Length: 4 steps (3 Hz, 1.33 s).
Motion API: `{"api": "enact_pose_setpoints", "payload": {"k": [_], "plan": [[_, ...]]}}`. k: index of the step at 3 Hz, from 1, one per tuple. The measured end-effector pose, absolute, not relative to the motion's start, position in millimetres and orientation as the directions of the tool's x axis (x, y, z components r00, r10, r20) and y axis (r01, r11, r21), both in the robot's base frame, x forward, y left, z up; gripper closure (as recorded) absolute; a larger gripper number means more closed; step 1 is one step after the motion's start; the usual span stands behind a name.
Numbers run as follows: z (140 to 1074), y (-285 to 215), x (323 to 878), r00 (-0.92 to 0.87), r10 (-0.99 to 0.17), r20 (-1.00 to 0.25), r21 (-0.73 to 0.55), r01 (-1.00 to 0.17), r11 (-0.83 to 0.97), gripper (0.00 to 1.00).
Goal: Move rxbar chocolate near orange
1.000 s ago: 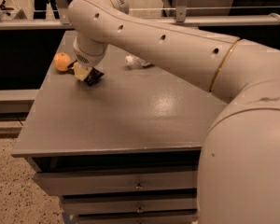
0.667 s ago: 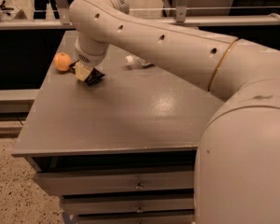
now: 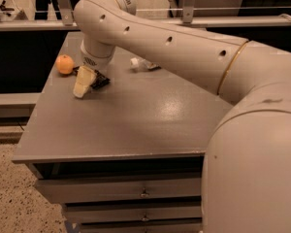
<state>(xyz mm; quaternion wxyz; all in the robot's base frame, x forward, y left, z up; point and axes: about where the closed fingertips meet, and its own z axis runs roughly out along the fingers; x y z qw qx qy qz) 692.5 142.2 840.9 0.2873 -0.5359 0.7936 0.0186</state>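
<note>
The orange [image 3: 64, 64] sits on the grey table [image 3: 136, 120] near its far left corner. My gripper [image 3: 84, 83] hangs from the big cream arm just right of the orange, low over the table. The black rxbar chocolate [image 3: 100, 80] shows as a dark flat piece right beside the gripper, about a hand's width from the orange. Most of the bar is hidden by the gripper, and I cannot tell whether it is held or lying on the table.
A clear plastic bottle [image 3: 143, 63] lies on the table behind the arm. The arm's thick body [image 3: 252, 144] fills the right side. The table's left edge [image 3: 36, 115] is close to the gripper. Drawers [image 3: 143, 193] sit below the front edge.
The gripper has opened fully. The black bar stays beside it. The orange and bottle have not moved.
</note>
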Motion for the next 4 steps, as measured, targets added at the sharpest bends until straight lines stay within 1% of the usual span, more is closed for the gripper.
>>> {"api": "enact_pose_setpoints", "payload": {"k": [1, 2, 3, 4], "plan": [[861.8, 117.8, 692.0, -0.272, -0.787, -0.554, -0.234, -0.856, 0.461, 0.0], [903.8, 92.2, 682.1, -0.206, -0.679, -0.704, -0.192, -0.866, 0.462, 0.0], [935.4, 76.6, 667.3, -0.131, -0.552, -0.823, -0.154, -0.885, 0.44, 0.0], [968.3, 58.0, 636.8, -0.054, -0.417, -0.908, -0.134, -0.902, 0.41, 0.0]]}}
